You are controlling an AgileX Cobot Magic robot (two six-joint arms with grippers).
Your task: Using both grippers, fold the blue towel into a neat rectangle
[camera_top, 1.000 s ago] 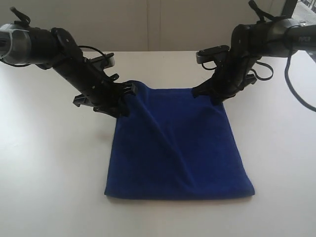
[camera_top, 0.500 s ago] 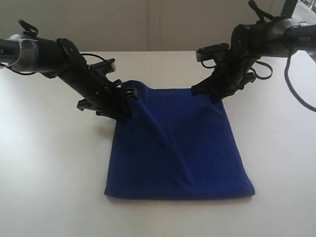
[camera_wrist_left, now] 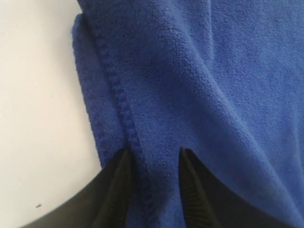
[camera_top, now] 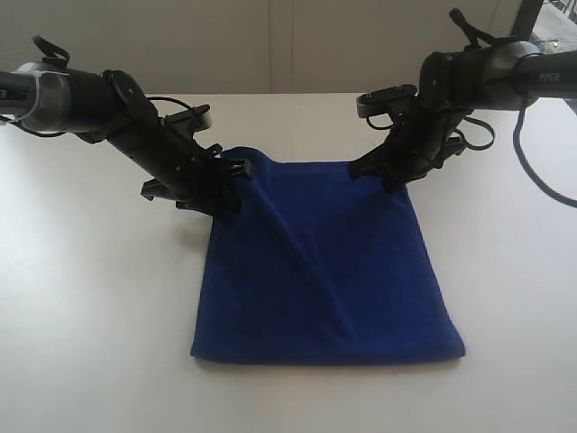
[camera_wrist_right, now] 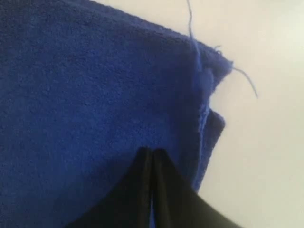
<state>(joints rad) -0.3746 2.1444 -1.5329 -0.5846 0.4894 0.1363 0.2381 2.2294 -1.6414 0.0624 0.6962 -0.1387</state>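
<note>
A blue towel [camera_top: 326,271] lies spread on the white surface [camera_top: 95,316], its near edge wider than its far edge. A soft ridge runs from the towel's far left corner diagonally towards the near middle. The left end effector [camera_top: 231,183] reaches down to that far left corner, which is slightly bunched. The right end effector [camera_top: 382,171] sits at the far right corner. Both black arms slant in from the sides, trailing thin cables.

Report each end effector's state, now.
Left end effector: open, straddling the hem of the blue towel.
Right end effector: closed, tips against the towel; grip cannot be told.
</note>
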